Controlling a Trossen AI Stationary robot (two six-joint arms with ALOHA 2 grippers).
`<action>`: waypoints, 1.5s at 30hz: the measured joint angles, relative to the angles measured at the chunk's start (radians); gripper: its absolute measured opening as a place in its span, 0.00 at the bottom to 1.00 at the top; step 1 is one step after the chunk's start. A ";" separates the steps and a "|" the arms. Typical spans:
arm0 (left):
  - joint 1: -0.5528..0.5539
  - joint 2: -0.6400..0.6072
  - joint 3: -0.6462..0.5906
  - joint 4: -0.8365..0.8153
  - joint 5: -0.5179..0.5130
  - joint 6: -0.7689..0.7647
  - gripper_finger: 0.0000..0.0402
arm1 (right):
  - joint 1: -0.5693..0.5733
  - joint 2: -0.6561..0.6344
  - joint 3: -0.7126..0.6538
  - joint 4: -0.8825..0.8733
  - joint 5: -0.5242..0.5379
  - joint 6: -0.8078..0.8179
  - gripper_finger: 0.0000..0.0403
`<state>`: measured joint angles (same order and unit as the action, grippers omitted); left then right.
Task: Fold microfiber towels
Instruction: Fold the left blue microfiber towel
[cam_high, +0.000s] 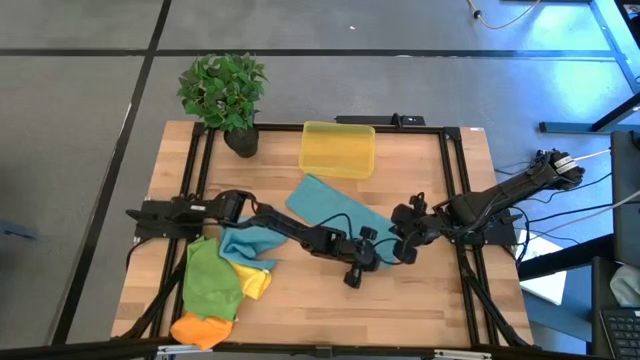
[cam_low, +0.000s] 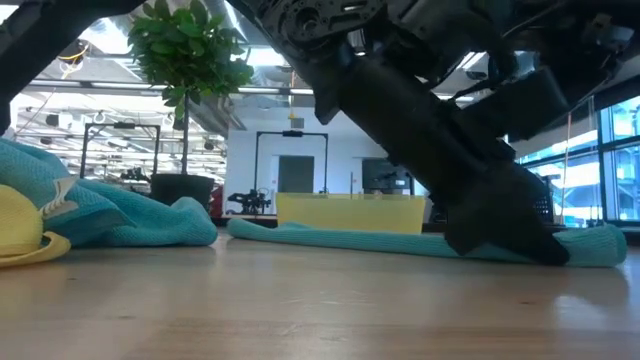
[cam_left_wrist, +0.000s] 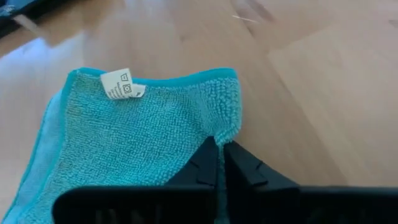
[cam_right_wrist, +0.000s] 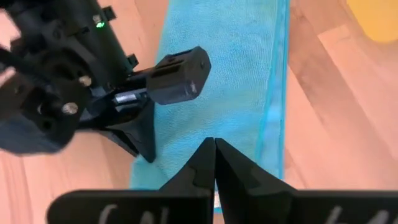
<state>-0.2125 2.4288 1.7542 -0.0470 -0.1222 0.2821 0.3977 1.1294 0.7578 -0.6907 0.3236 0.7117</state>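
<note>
A teal-blue microfiber towel (cam_high: 335, 210) lies spread on the middle of the table, its white tag (cam_left_wrist: 121, 84) showing near one corner. My left gripper (cam_left_wrist: 221, 146) reaches across from the table's left and is shut at the towel's edge near its right end (cam_low: 555, 255). My right gripper (cam_right_wrist: 214, 146) is shut and hovers well above the same towel, close to the left gripper (cam_right_wrist: 149, 152). More towels lie heaped at the near left: teal (cam_high: 250, 245), green (cam_high: 210, 280), yellow (cam_high: 257, 283), orange (cam_high: 200, 328). My left gripper pinches the teal towel's side edge (cam_left_wrist: 227, 127) between its two fingertips, a little way from the tagged corner. The fingers slant down from the table's left. The towel lies flat on the table; one layer or several, I cannot tell.
A translucent yellow bin (cam_high: 338, 150) stands behind the towel at the far side. A potted plant (cam_high: 225, 95) sits at the far left corner. Bare wood lies along the near edge, in front of both grippers (cam_high: 400, 300).
</note>
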 joint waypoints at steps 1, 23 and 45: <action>-0.004 -0.008 0.001 -0.039 0.037 0.011 0.01 | 0.002 0.000 0.000 0.000 0.000 -0.021 0.03; -0.179 -0.185 -0.193 -0.258 0.043 -0.092 0.00 | 0.276 0.249 -0.172 0.503 0.142 -0.417 0.40; -0.253 -0.463 -0.685 0.216 -0.038 -0.224 0.00 | 0.291 0.659 -0.143 0.939 0.303 -0.848 0.42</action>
<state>-0.4652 1.9656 1.0695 0.1687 -0.1600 0.0585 0.6890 1.7884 0.6149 0.2488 0.6263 -0.1359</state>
